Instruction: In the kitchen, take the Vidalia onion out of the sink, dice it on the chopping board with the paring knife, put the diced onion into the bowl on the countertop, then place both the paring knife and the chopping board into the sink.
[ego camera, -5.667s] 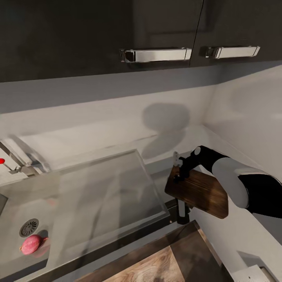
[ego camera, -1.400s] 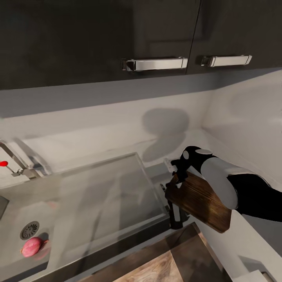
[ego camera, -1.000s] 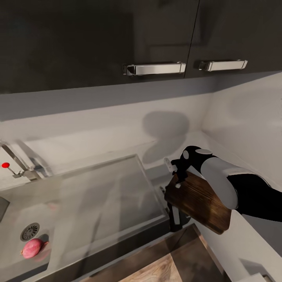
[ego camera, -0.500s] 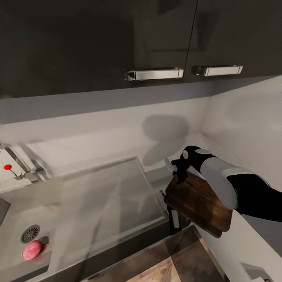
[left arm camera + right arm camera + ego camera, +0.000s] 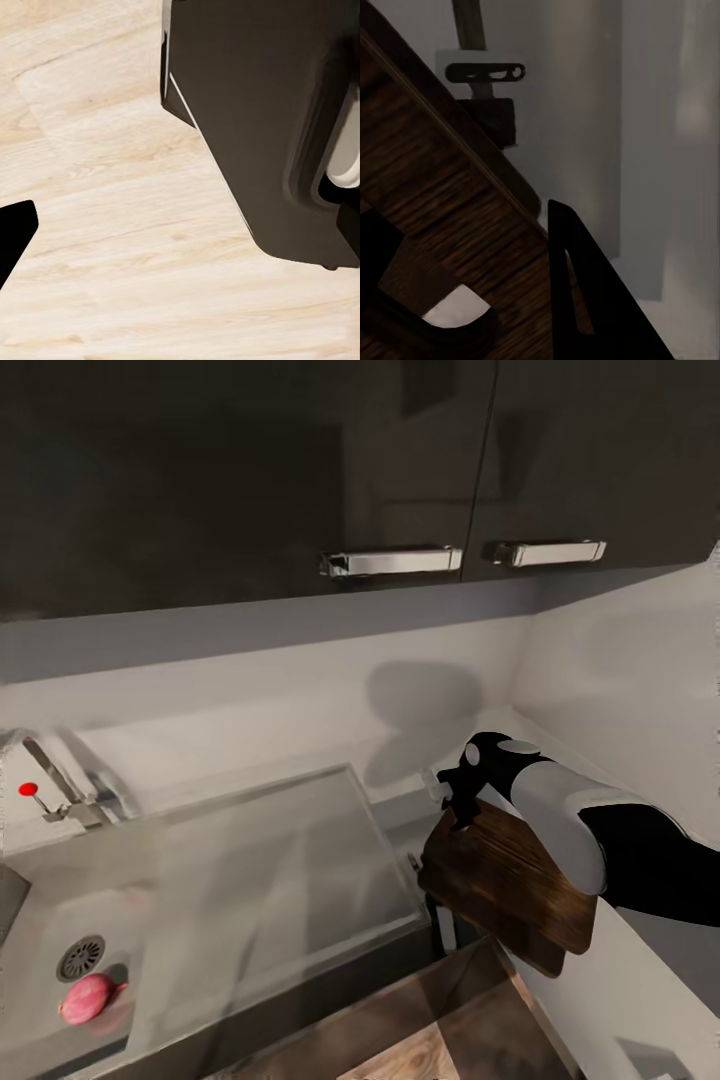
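Right pincer clamped on the far corner of the chopping board, fingers dark against the wood grain in the right wrist view; board held tilted, lifted off the worktop, just beside the right end of the sink's drainboard. Left pincer: two dark tips, one at each side edge of the view, over pale wooden floor beside a dark cabinet; open.

Far left: faucet with red knob. Below it, sink basin with round drain; Vidalia onion lying in the basin just beside the drain. Then flat steel drainboard, then lifted board and right arm. Above, dark wall cabinets with bar handles.
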